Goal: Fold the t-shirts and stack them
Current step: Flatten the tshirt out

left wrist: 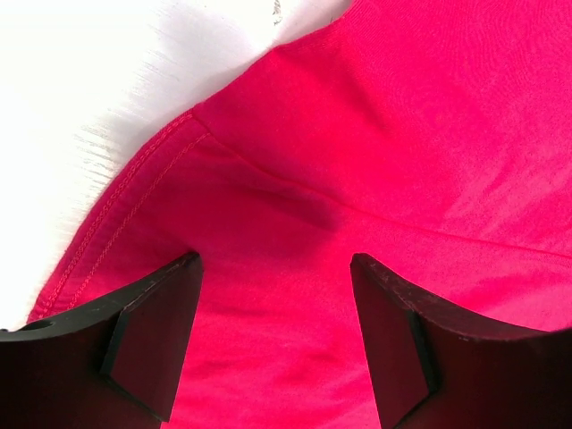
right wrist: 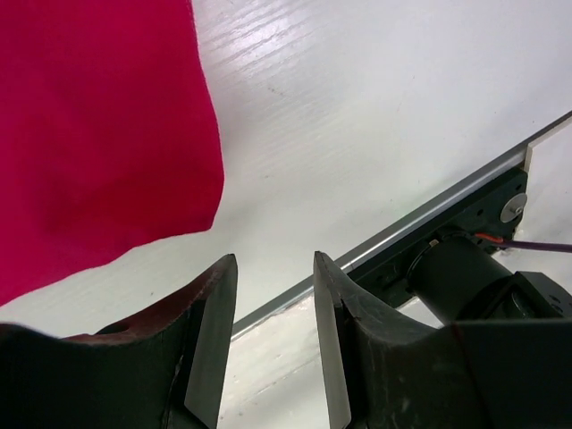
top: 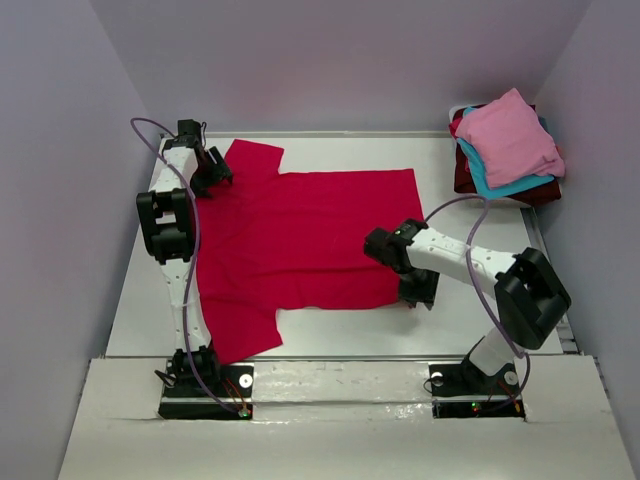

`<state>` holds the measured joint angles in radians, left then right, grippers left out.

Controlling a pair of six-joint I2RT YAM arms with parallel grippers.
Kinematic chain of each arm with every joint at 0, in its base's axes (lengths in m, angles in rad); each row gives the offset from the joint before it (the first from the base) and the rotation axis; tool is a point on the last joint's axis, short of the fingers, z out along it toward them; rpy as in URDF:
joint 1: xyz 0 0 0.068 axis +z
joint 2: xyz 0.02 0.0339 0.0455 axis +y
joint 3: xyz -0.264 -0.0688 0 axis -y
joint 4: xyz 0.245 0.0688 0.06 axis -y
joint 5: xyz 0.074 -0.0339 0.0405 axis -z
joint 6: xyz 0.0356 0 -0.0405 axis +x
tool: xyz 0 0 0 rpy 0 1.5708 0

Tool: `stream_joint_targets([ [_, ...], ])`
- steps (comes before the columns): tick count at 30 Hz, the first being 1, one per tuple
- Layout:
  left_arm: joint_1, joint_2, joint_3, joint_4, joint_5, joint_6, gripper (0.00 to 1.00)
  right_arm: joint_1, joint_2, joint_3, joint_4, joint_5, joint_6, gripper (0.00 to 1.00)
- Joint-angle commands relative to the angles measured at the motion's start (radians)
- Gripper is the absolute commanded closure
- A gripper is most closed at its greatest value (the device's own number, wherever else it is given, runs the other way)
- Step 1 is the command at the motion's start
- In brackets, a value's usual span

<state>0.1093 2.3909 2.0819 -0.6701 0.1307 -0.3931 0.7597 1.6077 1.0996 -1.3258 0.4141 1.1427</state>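
I see the crimson t-shirt (top: 300,240) spread flat across the middle of the table (top: 450,325), with my left gripper (top: 212,178) over its far left sleeve, jaws spread wide. My right gripper (top: 418,290) sits just off the shirt's near right corner, jaws parted on nothing. The stack of other shirts (top: 505,145) lies at the far right.

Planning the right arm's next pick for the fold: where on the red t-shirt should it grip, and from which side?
Probably the near hem corner of the red t-shirt, approached from the bare table on its right. The cloth lies flat with its edge free there, and the right gripper hangs just beside it, fingers apart.
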Motion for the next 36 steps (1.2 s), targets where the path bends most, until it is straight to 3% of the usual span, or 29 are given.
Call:
stream_joint_targets([
  [1,0.007,-0.019,0.035,0.001,0.01,0.011,0.2,-0.005,-0.031,0.072,-0.017,-0.008,-0.001,0.54],
  [14,0.007,-0.029,0.02,0.004,0.014,0.016,0.2,-0.126,0.139,0.177,0.155,-0.043,-0.135,0.55],
  [36,0.007,-0.029,0.05,-0.023,-0.011,0.02,0.2,-0.126,0.399,0.321,0.438,-0.33,-0.33,0.55],
])
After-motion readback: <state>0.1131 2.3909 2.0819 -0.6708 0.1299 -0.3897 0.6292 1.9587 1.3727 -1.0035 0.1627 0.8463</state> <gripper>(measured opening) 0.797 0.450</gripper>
